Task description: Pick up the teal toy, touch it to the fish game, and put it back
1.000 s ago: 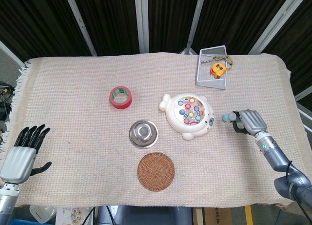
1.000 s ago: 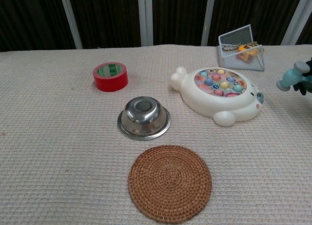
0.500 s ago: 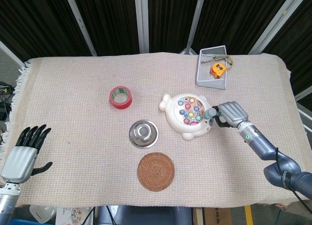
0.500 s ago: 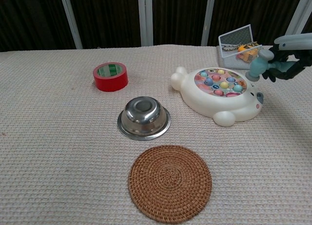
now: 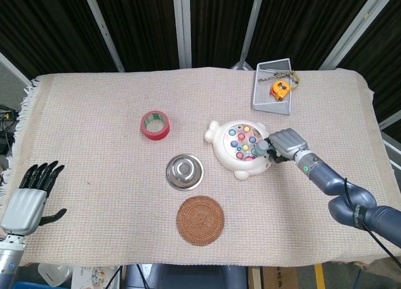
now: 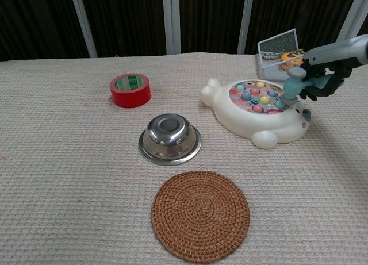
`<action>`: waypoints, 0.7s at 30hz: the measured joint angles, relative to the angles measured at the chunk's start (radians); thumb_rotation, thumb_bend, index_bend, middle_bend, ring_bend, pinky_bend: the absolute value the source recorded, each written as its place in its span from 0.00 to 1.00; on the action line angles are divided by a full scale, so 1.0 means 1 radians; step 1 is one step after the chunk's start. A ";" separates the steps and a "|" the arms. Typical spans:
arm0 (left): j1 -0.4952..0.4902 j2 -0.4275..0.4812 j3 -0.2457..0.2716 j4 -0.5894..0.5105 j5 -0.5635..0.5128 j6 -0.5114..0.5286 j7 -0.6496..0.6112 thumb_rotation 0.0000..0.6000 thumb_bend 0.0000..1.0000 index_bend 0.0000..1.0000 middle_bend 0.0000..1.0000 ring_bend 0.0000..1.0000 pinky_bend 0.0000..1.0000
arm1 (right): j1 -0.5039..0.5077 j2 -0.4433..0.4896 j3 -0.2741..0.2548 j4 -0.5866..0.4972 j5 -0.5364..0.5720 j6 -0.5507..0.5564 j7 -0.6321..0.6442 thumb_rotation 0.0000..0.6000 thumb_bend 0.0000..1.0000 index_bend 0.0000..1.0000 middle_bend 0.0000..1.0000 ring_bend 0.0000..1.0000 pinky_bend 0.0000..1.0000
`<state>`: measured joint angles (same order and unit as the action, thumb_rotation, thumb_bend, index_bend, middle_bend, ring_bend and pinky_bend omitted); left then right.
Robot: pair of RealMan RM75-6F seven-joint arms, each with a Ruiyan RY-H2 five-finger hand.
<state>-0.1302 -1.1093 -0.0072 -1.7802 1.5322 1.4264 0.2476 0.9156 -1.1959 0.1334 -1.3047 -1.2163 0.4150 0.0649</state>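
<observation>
The right hand (image 6: 324, 76) grips the teal toy (image 6: 292, 84), whose lower end touches the right edge of the fish game (image 6: 259, 110) on the woven cloth (image 5: 94, 126). The left hand (image 5: 30, 198) is held above the cloth's near left corner, fingers straight and slightly apart, holding nothing.

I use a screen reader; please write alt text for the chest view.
The right hand holds a teal toy against the white fish game at table right. A red tape roll, upturned steel bowl and woven coaster lie leftward.
</observation>
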 measured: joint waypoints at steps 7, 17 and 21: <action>0.000 0.000 0.003 0.004 -0.002 -0.003 -0.008 1.00 0.16 0.08 0.00 0.00 0.00 | 0.039 -0.014 -0.021 0.006 0.074 -0.030 -0.064 1.00 0.80 0.94 0.74 0.54 0.40; 0.002 -0.003 0.002 0.018 0.000 0.004 -0.023 1.00 0.16 0.08 0.00 0.00 0.00 | 0.064 0.019 -0.039 -0.036 0.167 0.002 -0.127 1.00 0.80 0.94 0.74 0.54 0.40; 0.002 -0.006 0.003 0.023 0.001 0.003 -0.030 1.00 0.16 0.08 0.00 0.00 0.00 | 0.085 0.038 -0.037 -0.063 0.199 0.009 -0.148 1.00 0.80 0.94 0.74 0.54 0.40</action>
<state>-0.1284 -1.1150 -0.0040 -1.7567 1.5334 1.4290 0.2177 1.0002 -1.1583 0.0968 -1.3673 -1.0175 0.4238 -0.0831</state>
